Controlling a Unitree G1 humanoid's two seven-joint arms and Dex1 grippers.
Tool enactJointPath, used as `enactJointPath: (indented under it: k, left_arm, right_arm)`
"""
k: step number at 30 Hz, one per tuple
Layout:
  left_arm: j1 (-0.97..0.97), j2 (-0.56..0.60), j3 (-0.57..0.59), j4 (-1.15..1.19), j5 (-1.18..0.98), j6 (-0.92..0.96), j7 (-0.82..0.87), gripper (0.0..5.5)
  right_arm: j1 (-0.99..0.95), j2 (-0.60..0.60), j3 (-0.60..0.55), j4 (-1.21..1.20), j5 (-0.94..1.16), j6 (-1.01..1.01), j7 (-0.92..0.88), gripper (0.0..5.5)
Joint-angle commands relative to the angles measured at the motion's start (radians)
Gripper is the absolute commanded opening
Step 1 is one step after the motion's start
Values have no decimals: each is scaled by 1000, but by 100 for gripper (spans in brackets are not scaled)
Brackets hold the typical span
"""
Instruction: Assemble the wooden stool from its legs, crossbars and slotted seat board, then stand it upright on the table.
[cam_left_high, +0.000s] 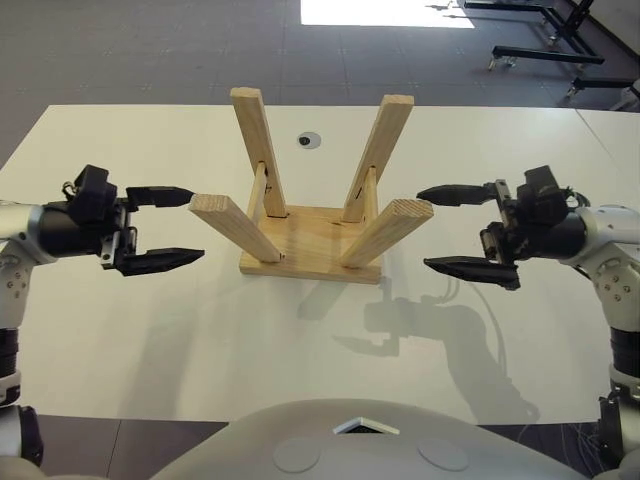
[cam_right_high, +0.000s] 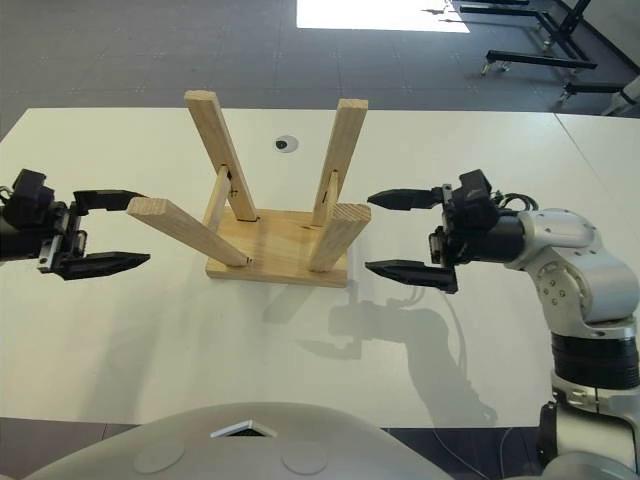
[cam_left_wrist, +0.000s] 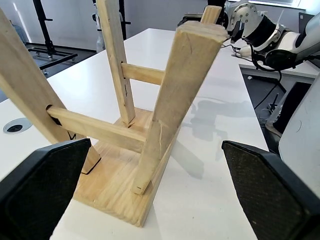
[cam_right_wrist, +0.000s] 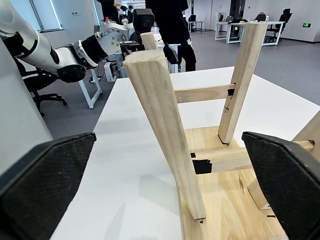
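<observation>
Stool (cam_left_high: 300, 232), left eye view: upside down on the worktop (cam_left_high: 150, 330) between spread left pincer (cam_left_high: 195, 226) and spread right pincer (cam_left_high: 424, 228). Left wrist view: left outer leg (cam_left_wrist: 180, 90) ahead. Right wrist view: right outer leg (cam_right_wrist: 165, 125) ahead; best clamp both evenly, then flip.

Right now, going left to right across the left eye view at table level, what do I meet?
left gripper, open → wooden stool, upside down with its legs pointing up → right gripper, open
</observation>
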Motion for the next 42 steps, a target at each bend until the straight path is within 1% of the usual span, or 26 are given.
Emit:
enactJointPath:
  k: [1,4,5,6,9,12,14,19,23,27,30,39,42]
  left_arm:
    - [-39,-29,-10,-32,-32,31,26,483]
    - [-33,-35,-17,-56,-42,44,31,483]
    - [-29,-38,-18,-69,-50,52,36,486]
    - [-27,-40,-18,-81,-59,60,41,464]
    - [-27,-42,-11,-105,-84,86,53,430]
    - [-30,-44,-10,-113,-94,97,63,373]
    - [-36,-47,-12,-110,-95,97,69,348]
    - [-25,-49,-11,-123,-104,103,68,268]
    - [-12,-55,-22,-150,-109,109,73,220]
    - [-4,-67,-45,-195,-118,126,84,160]
    - [-2,-74,-54,-210,-121,131,95,138]
    - [3,-66,-31,-226,-157,172,139,137]
    - [13,-53,-27,-241,-171,207,156,137]
  right_arm:
    - [-10,47,34,-35,-24,-26,-53,540]
    - [0,68,56,-47,-32,-35,-72,540]
    - [3,74,64,-49,-36,-39,-75,519]
    - [6,78,71,-50,-41,-43,-80,499]
    - [4,83,75,-48,-43,-45,-89,456]
    - [0,86,76,-47,-44,-47,-96,388]
    - [-6,90,75,-45,-41,-46,-104,358]
    - [-10,96,78,-60,-29,-39,-114,259]
    - [-17,106,90,-76,-23,-30,-123,202]
    - [-19,117,102,-91,-18,-25,-133,136]
    - [-19,118,102,-87,-18,-25,-133,128]
    - [-21,108,91,-56,-18,-22,-122,128]
    - [-47,92,86,-48,13,33,-129,128]
